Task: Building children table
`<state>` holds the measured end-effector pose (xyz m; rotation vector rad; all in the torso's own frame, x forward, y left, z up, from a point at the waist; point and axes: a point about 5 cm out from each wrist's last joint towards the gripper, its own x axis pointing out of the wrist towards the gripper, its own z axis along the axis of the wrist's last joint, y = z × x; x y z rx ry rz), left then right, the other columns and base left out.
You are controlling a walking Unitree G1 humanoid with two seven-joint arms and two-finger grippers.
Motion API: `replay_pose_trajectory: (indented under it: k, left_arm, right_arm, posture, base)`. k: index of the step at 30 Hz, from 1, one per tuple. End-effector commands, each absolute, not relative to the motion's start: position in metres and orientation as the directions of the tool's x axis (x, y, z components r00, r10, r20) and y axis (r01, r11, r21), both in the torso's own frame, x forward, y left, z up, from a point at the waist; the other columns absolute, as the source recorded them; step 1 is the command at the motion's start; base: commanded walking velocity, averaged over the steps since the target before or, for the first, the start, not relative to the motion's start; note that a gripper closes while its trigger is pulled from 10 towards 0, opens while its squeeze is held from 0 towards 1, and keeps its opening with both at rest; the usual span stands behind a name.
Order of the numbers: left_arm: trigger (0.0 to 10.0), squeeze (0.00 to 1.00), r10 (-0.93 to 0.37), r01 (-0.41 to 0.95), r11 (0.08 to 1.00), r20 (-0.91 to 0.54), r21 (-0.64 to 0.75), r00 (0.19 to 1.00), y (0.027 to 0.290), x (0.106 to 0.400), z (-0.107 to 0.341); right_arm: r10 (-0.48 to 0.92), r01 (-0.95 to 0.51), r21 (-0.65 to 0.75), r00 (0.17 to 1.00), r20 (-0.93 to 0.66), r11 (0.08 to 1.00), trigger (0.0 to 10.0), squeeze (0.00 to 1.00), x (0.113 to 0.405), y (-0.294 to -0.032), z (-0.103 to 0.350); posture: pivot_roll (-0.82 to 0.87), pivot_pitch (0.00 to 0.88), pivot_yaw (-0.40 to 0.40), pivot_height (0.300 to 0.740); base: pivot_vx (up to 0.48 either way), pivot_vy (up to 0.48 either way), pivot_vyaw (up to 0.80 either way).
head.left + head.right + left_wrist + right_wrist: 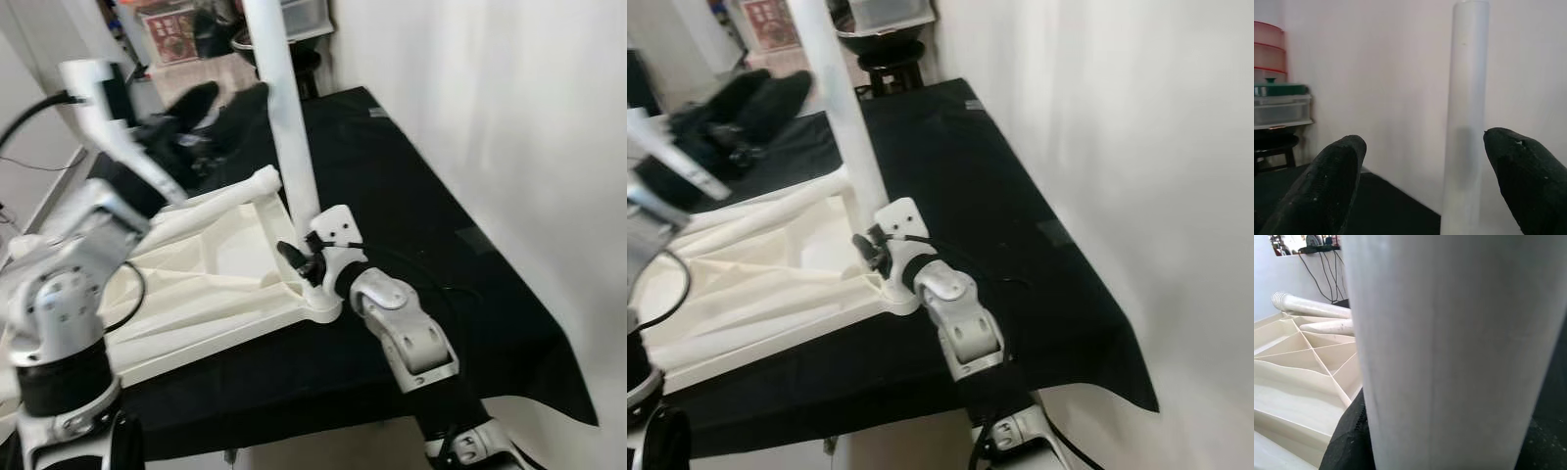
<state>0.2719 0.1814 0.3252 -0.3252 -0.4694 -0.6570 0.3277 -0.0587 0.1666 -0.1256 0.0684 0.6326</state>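
The cream plastic tabletop with ribbed underside (211, 284) lies upside down on the black-covered table (411, 196). A tall white cylindrical leg (289, 127) stands upright in its near corner socket. The right gripper (299, 262) sits low at the leg's base (apparently clamped round it, though the fingers are mostly hidden). The left gripper (1425, 176) hovers spread wide, the leg beyond its fingertips, untouched.

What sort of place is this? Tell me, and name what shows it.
Probably a room in a home used as a work or storage space. A table draped in black cloth stands against a plain white wall, stacked plastic storage containers sit at the far end, and an upside-down white children's tabletop is being fitted with a leg.
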Motion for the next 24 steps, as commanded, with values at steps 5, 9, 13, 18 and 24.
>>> replay_pose_trajectory:
  k: [5,9,13,18,24]
  left_arm:
    - [10.0,0.0,-0.511,0.652,0.745,0.51,-0.138,0.692,0.195,0.25,0.318]
    - [10.0,0.0,-0.525,0.662,0.737,0.5,-0.139,0.689,0.195,0.243,0.312]
    - [10.0,0.0,-0.614,0.728,0.673,0.449,-0.132,0.649,0.182,0.227,0.298]
    - [10.0,0.0,-0.652,0.753,0.645,0.418,-0.133,0.633,0.175,0.22,0.291]
    - [10.0,0.0,-0.648,0.718,0.679,0.334,-0.153,0.684,0.17,0.218,0.273]
  right_arm:
    - [0.901,-0.897,0.095,0.435,0.01,0.432,10.0,0.0,0.314,-0.06,0.177]
    - [0.965,-0.96,0.137,0.254,0.069,0.243,10.0,0.0,0.314,-0.068,0.184]
    - [0.995,-0.985,0.17,-0.024,0.096,-0.04,10.0,0.0,0.323,-0.072,0.197]
    - [0.998,-0.987,0.153,-0.043,0.054,-0.051,10.0,0.0,0.326,-0.068,0.194]
    - [0.997,-0.994,0.087,0.064,0.038,0.06,10.0,0.0,0.336,-0.065,0.195]
  posture:
    - [0.0,0.062,0.099,0.74]
    - [0.0,0.057,0.089,0.74]
    - [0.01,0.053,0.077,0.74]
    - [0.02,0.058,0.072,0.74]
    - [0.02,0.069,0.072,0.74]
  base:
    - [0.0,0.0,0.0]
    - [0.0,0.0,0.0]
    - [0.0,0.0,0.0]
    - [0.0,0.0,0.0]
    - [0.0,0.0,0.0]
